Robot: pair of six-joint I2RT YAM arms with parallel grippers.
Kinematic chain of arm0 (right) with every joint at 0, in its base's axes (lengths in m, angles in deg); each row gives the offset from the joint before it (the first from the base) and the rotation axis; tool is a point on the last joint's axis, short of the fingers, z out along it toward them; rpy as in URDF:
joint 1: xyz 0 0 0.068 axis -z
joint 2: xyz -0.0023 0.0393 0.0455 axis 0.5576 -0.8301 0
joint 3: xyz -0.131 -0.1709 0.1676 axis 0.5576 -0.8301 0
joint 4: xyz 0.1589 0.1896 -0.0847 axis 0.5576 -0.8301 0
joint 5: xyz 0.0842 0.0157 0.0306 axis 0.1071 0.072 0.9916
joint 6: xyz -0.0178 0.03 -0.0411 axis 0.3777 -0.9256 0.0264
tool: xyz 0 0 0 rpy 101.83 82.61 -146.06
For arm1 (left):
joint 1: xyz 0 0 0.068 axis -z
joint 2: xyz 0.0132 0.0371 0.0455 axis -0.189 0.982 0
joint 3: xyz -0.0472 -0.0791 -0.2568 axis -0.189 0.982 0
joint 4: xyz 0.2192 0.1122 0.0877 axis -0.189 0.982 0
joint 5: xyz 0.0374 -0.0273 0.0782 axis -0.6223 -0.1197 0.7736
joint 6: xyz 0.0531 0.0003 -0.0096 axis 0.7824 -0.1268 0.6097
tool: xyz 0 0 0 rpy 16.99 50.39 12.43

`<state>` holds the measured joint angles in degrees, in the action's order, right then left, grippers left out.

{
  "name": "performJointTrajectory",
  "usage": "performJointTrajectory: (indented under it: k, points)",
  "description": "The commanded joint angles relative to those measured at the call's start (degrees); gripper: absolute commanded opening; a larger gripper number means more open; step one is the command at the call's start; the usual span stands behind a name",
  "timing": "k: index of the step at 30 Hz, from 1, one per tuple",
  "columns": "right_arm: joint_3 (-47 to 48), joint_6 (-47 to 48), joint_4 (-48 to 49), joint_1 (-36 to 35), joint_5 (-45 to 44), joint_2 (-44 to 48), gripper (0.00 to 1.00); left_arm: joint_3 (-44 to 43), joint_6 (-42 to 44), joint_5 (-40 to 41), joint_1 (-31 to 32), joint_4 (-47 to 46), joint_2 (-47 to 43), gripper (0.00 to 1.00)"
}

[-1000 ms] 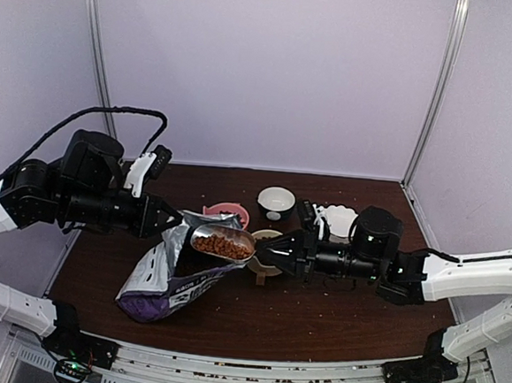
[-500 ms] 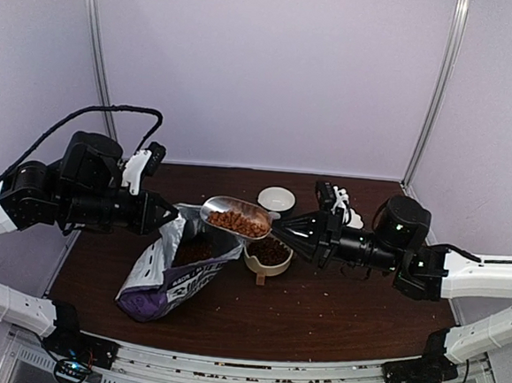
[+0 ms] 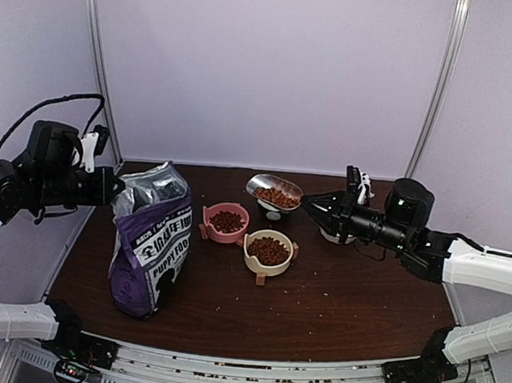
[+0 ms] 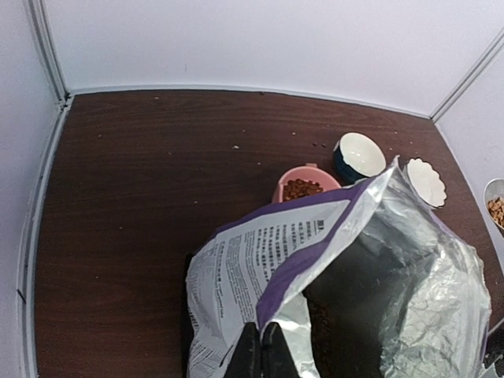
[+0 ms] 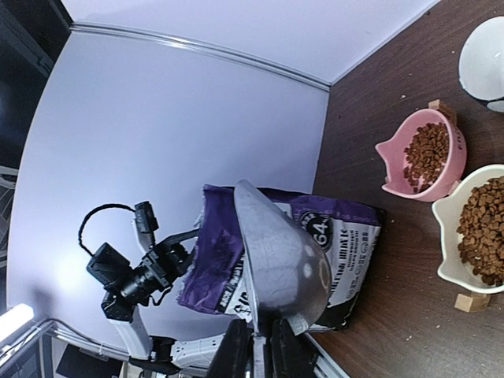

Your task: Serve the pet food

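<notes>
The pet food (image 3: 276, 195) fills a silver scoop (image 3: 272, 189) that hangs level above a dark bowl (image 3: 275, 213) at the back of the table. My right gripper (image 3: 307, 201) is shut on the scoop's handle; in the right wrist view the scoop (image 5: 279, 260) shows only its underside above the gripper (image 5: 254, 339). More kibble lies in the pink bowl (image 3: 225, 222) and the cream bowl (image 3: 267, 251). My left gripper (image 3: 114, 189) is shut on the top edge of the purple bag (image 3: 150, 245), which stands upright with its mouth open. In the left wrist view the gripper (image 4: 262, 335) pinches the bag (image 4: 260, 260).
A white scalloped bowl (image 4: 425, 181) sits at the back right, partly hidden behind my right gripper in the top view. Loose kibble crumbs dot the brown table (image 3: 345, 296). White walls and metal posts (image 3: 97, 72) close off the back and sides.
The right gripper lifted the filled scoop out of the bag and carried it back and right over the dark bowl. The left gripper pulled the bag left and stood it upright.
</notes>
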<state>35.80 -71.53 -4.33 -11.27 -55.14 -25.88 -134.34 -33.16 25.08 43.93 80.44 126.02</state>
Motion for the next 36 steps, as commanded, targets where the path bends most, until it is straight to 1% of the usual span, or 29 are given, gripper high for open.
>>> performJointTrajectory:
  k: [1,4,8,20,25,36]
  points:
    - [1.77,2.91,-0.14,2.06,-0.1,-3.95,0.0,-3.35,6.28,0.58,-5.12,2.55,0.06,0.0]
    - [3.0,3.93,-0.17,2.99,0.37,-7.31,0.0,-5.63,7.9,0.33,-6.98,3.01,-0.14,0.0]
    - [5.94,6.09,-2.31,3.8,0.39,-11.89,0.0,-6.32,8.8,-1.01,-7.16,1.77,-0.56,0.0]
    - [16.23,9.3,-6.53,4.3,0.77,-25.28,0.0,0.82,5.55,-5.92,-7.18,-1.39,-2.78,0.0]
    - [19.03,9.6,-7.89,4.31,-0.68,-28.95,0.0,2.27,5.05,-6.5,-7.19,-1.56,-3.5,0.0]
    - [27.16,12.33,-16.2,4.3,-5.63,-35.09,0.0,3.87,4.54,-7.25,-7.17,-2.25,-3.86,0.0]
